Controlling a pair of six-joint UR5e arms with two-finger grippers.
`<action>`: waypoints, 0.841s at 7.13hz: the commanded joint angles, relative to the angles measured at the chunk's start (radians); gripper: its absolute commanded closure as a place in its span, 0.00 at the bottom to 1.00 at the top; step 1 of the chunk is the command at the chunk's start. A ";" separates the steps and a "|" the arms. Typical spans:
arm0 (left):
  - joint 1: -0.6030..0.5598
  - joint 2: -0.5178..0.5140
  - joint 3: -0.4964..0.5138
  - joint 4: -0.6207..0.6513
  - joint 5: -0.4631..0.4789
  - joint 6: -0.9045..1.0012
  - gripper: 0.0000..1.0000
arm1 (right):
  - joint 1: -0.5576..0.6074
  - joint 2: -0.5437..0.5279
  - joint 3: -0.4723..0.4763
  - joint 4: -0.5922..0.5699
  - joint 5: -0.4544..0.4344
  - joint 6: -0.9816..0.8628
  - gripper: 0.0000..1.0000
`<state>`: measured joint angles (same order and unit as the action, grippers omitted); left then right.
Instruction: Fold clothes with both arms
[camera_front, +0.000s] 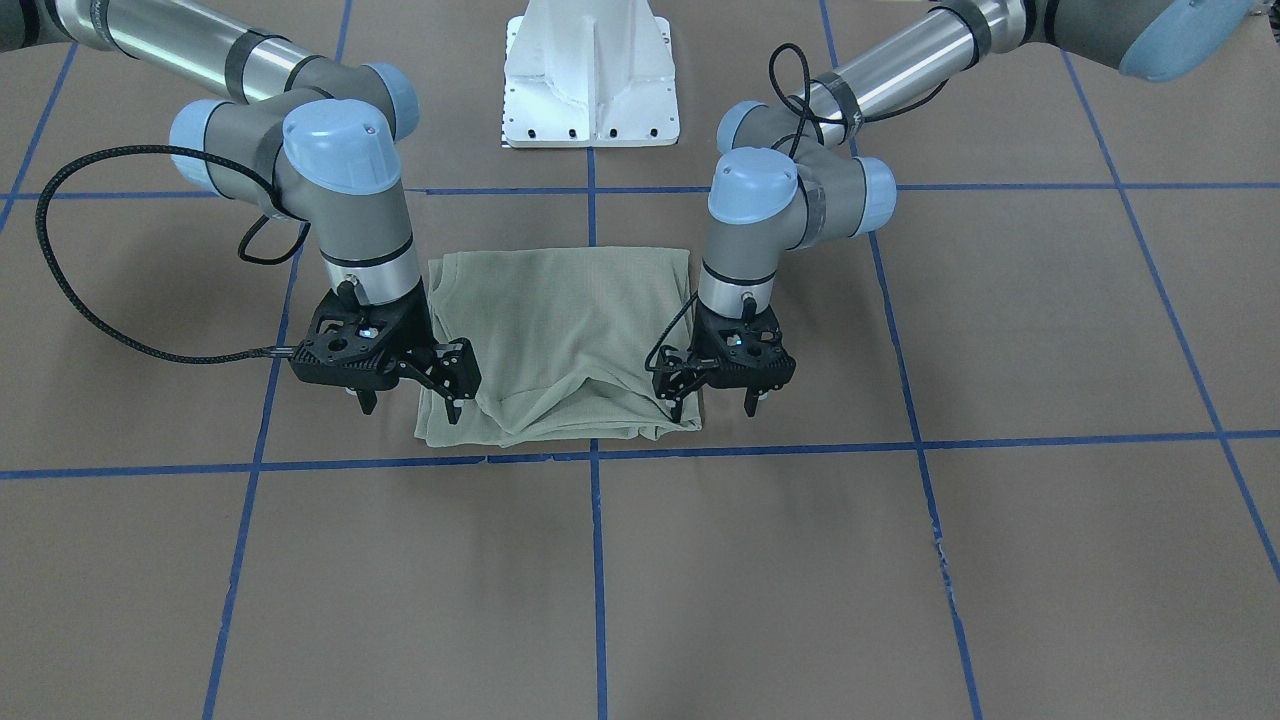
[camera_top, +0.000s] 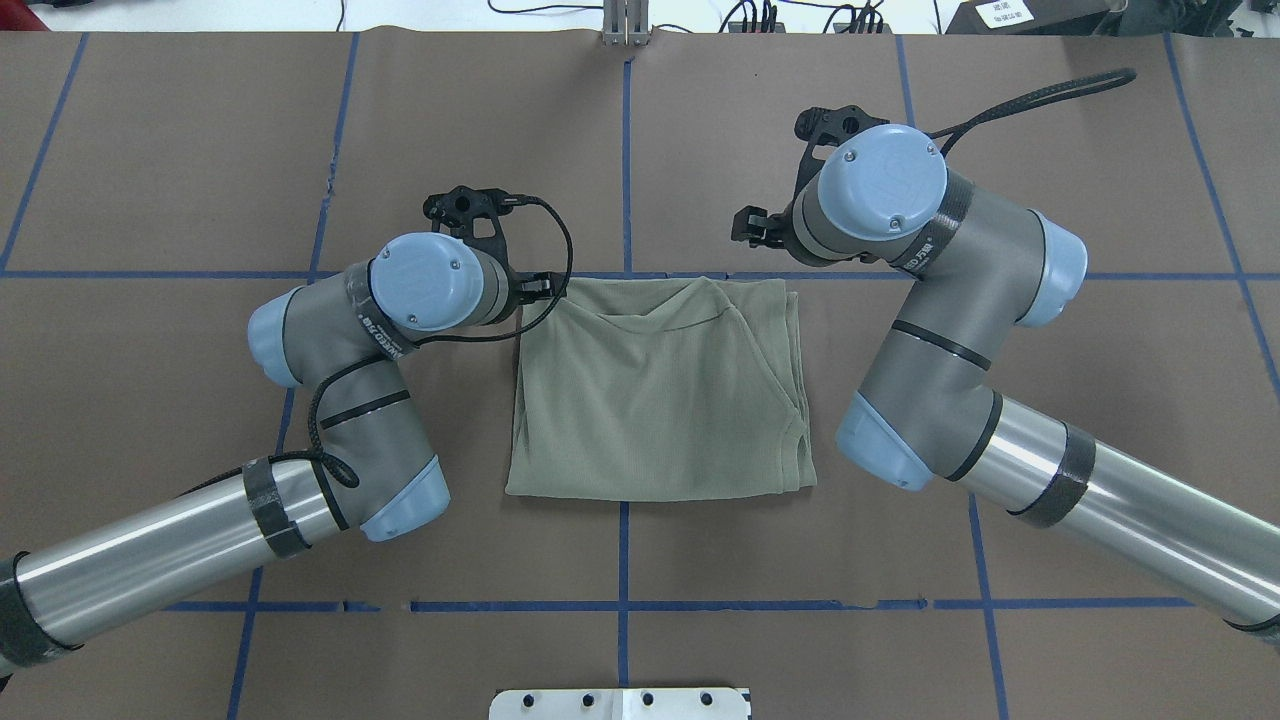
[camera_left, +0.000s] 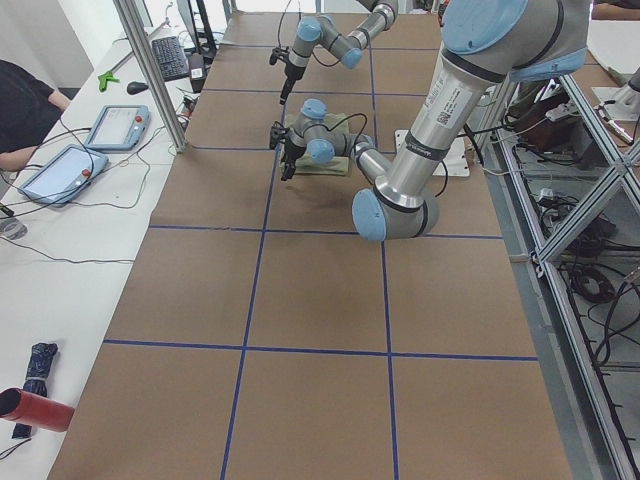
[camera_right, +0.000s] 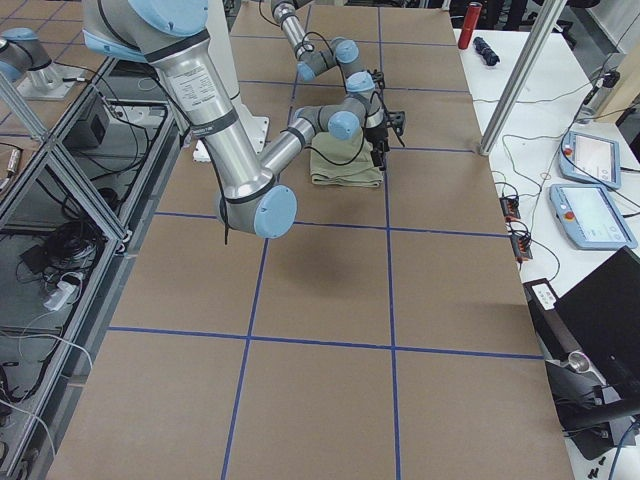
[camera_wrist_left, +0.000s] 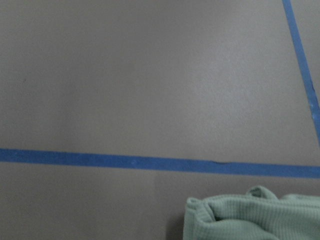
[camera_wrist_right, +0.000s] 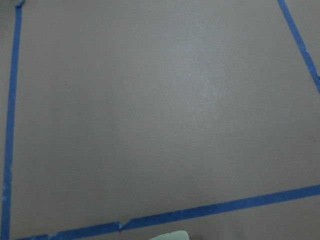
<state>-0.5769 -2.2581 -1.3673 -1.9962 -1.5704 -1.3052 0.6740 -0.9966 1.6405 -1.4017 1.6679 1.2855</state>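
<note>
Your left pincer (camera_front: 714, 402) is hanging low over the tabletop (camera_front: 1000, 330) with its jaws spread wide and pinching nothing. The inner jaw is pointing down at a corner of the shirt (camera_front: 560, 330) and the outer one at bare brown paper just beside it. You cannot tell whether the inner tip is touching the knit. Your right pincer (camera_front: 408, 402) is mirroring it at the opposite corner, jaws parted and empty, one over the shirt's edge and one off it. Between the two, the pale green shirt is lying flat, folded into a rough rectangle, with its curved neckline and a rumpled fold showing along the edge away from the robot. That edge is sitting just short of a blue tape line (camera_front: 800, 445), and a crossing line is running under the shirt's middle. Your left wrist camera is catching a bunched corner of the knit at its lower right; the right wrist camera is catching only a sliver at its bottom edge. The left arm (camera_front: 800, 190) and right arm (camera_front: 330, 160) are bending in from either side, wrists pointing down at a slant. The white pedestal (camera_front: 590, 80) is standing near the shirt's robot-side edge. Further out, a black-sleeved person (camera_left: 25, 110) is sitting at a white side bench beside two handheld screens (camera_left: 115, 127).
</note>
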 joint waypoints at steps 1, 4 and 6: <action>-0.052 -0.044 0.089 0.002 0.001 0.000 0.00 | 0.001 -0.007 0.001 0.001 0.000 0.000 0.00; -0.125 0.013 -0.119 0.118 -0.127 0.159 0.00 | 0.056 -0.010 0.005 -0.034 0.105 -0.094 0.00; -0.187 0.154 -0.514 0.415 -0.199 0.373 0.00 | 0.209 -0.023 0.120 -0.301 0.254 -0.452 0.00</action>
<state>-0.7193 -2.1854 -1.6514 -1.7553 -1.7162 -1.0606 0.7896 -1.0100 1.6904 -1.5425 1.8336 1.0562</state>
